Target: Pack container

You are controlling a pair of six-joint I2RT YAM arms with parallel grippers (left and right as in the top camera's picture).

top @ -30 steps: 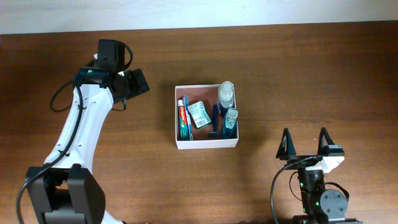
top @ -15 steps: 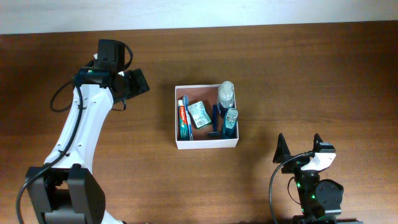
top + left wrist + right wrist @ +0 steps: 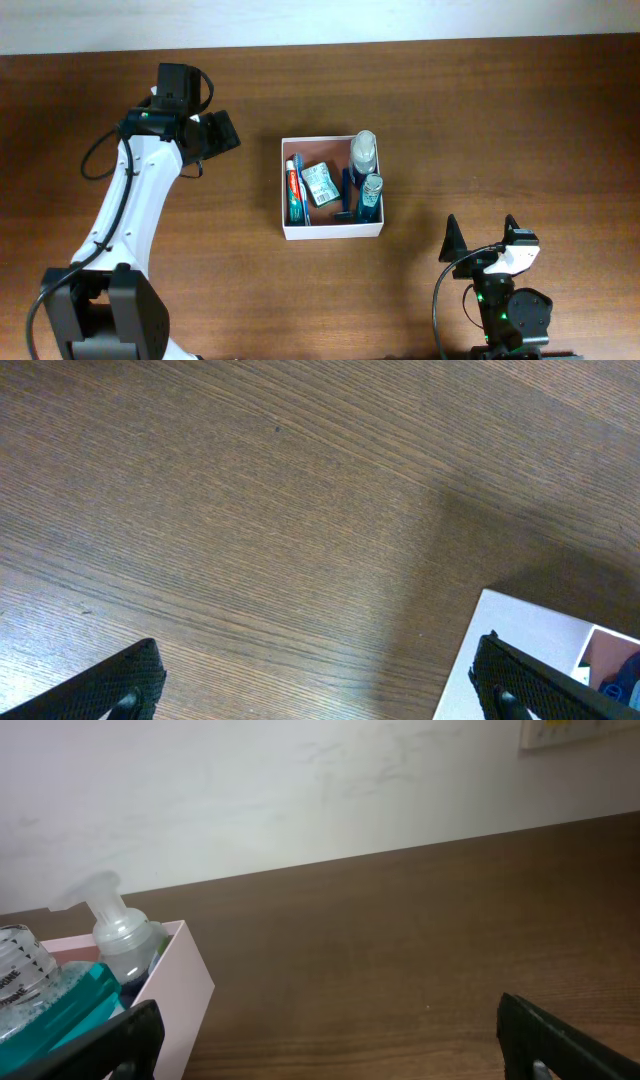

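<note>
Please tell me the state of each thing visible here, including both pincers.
Square white-walled box with reddish-brown inside: uncovered, holds toiletries.
Red-and-white toothpaste tube: lying flat in box.
Green-white packet: lying flat in box.
Clear pump bottle: upright in box.
Blue-liquid bottle: in box, cap on.
Left pincer: open, empty.
Right pincer: open, empty.

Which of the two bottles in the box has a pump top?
The clear bottle in the container's far right corner; the teal-filled bottle beside it has a plain cap.
</note>
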